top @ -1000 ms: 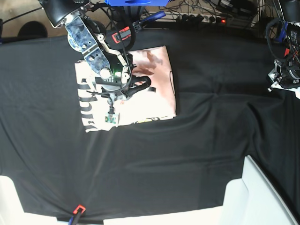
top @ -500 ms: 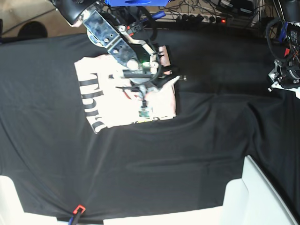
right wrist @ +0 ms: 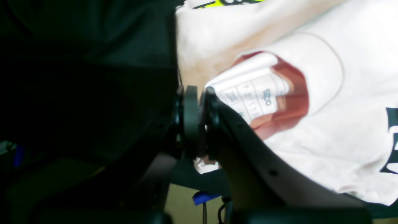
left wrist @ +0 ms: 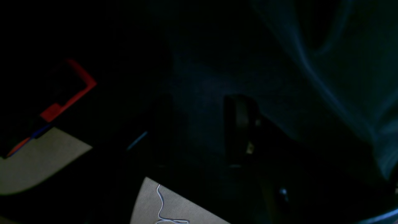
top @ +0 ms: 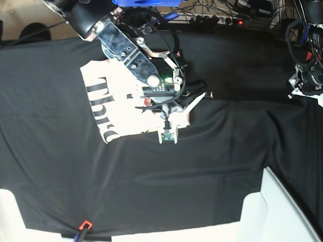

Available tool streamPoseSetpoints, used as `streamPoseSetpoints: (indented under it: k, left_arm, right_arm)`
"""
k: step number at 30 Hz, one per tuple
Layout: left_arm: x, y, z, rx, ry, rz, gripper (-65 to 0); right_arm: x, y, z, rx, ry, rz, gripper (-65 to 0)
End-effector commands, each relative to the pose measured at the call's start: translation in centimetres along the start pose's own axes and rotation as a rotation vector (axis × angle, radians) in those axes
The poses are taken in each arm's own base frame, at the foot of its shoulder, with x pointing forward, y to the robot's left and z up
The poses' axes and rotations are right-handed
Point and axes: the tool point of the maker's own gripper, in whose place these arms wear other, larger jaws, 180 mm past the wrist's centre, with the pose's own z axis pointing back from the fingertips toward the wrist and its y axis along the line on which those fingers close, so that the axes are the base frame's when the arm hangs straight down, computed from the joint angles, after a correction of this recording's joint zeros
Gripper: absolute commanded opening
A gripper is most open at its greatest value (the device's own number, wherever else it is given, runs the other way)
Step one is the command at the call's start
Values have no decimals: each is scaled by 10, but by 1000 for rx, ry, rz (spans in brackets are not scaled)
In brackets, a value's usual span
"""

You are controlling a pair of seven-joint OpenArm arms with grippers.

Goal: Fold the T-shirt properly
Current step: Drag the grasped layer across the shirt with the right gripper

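The right gripper, jaws closed apparently on fabric, sits at the right edge of the folded T-shirt near the far-left of the black table cloth, well nearer than the part-open, empty left gripper.

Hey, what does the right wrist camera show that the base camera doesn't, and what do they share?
Only the right wrist view shows the neck label inside the collar of the T-shirt, and the right gripper with its fingers pinching the shirt's edge.

Only the base view shows the whole black table cloth, the black lettering in full, and the left gripper parked far from the shirt.

Both show the pale pink T-shirt, folded, and the right arm over it.
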Motion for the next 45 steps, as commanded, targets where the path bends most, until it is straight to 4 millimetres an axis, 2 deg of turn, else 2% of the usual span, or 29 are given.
streamPoseSetpoints:
  k: [1,5,10,18,23,28,33,37,45]
  left_arm:
    - [17,2,6,5,-40,-14,-386]
    - [17,2,6,5,-41,-14,-386]
    - [16,2,6,4,-40,-13,-386]
    - [17,1,6,3,-42,-12,-386]
    - [18,1,6,2,-43,-12,-386]
    - [17,1,6,3,-42,-12,-386]
    - [16,2,6,4,-40,-13,-386]
    - [18,1,6,2,-43,-12,-386]
    - [18,0,6,1,-44,-11,-386]
  right_arm:
    - [16,6,2,9,-43,6,-650]
    - [16,4,-6,-13,-30,16,-650]
    - [29,6,-5,-10,-56,23,-650]
    - [33,7,-4,-9,-65,24,-650]
    - [36,24,-1,16,-106,93,-650]
    - [41,27,1,20,-124,109,-650]
    - [46,21,-9,-10,-118,125,-650]
    - [47,30,-14,45,-84,97,-650]
    - [51,31,-19,39,-94,119,-650]
